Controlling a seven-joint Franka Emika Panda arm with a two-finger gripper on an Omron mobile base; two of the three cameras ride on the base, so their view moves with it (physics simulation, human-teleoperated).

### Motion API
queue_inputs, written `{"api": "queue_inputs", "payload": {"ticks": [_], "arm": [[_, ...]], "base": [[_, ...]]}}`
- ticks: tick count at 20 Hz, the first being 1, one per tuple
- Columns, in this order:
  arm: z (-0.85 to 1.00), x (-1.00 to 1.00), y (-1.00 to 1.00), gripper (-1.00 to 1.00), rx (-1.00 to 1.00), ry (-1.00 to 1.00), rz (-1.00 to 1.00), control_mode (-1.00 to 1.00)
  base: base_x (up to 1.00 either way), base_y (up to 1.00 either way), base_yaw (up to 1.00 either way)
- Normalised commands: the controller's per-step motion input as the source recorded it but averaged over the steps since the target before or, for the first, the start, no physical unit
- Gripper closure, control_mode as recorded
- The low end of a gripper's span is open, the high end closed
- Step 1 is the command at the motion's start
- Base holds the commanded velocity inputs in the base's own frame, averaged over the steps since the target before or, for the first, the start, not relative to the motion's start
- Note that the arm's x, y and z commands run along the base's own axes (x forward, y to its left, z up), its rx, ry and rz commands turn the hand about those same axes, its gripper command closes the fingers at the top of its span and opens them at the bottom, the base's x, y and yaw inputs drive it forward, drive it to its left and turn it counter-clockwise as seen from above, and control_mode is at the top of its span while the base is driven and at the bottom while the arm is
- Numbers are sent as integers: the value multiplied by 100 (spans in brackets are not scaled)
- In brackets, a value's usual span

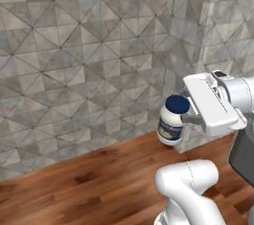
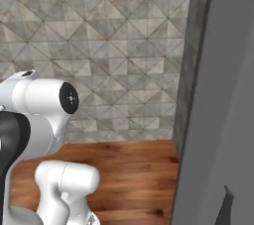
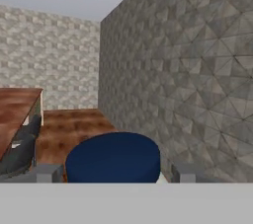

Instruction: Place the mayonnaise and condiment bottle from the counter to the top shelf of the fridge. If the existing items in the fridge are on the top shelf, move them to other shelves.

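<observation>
Tiled wall behind; tool point(image 1: 184, 118) hides mayonnaise point(image 1: 172, 120) right side.

Mayonnaise point(image 1: 173, 122): I log one small white jar, dark blue screw lid, pale label with a dark band; upright, lifted clear above the floor point(image 1: 89, 184), before the tiled wall. Floor: reddish-brown wood grain, running below the jar to the wall's foot

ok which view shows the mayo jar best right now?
Left base view: the mayonnaise shows whole, blue lid, white body and label, held above the floor between the fingers of the claw. The hand view gives just its blue lid from above, between the fingertips. In the right base view the arm blocks it.
</observation>
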Motion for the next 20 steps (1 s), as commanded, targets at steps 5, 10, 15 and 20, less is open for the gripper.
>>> {"api": "queue_inputs", "payload": {"ticks": [5,10,15,20], "arm": [[0,0,0,100,0,0,0,100],[0,0,0,100,0,0,0,100],[0,0,0,100,0,0,0,100],[0,0,0,100,0,0,0,100]], "base": [[100,50,-10],[100,50,-14],[100,52,-24],[63,32,-69]]}}
